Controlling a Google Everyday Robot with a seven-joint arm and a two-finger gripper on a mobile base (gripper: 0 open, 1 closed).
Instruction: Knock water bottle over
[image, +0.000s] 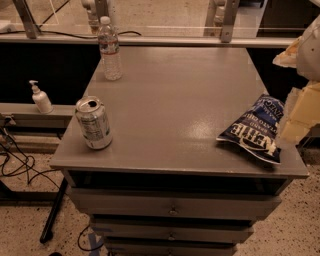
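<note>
Clear ribbed plastic water bottle (110, 50) stood upright at the far-left corner of the grey cabinet top (175, 95). Your pale gripper (299, 117) hung at the right edge, well apart from it; couldn't tell its state. Risk: your push could've sent the bottle off the back edge.

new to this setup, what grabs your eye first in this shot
The dark blue chip bag at the right edge of the grey table stands out most, with the robot's pale pincer just beside it at the frame's right border. The water bottle stands upright at the far left corner, and a silver can stands near the front left.
</note>
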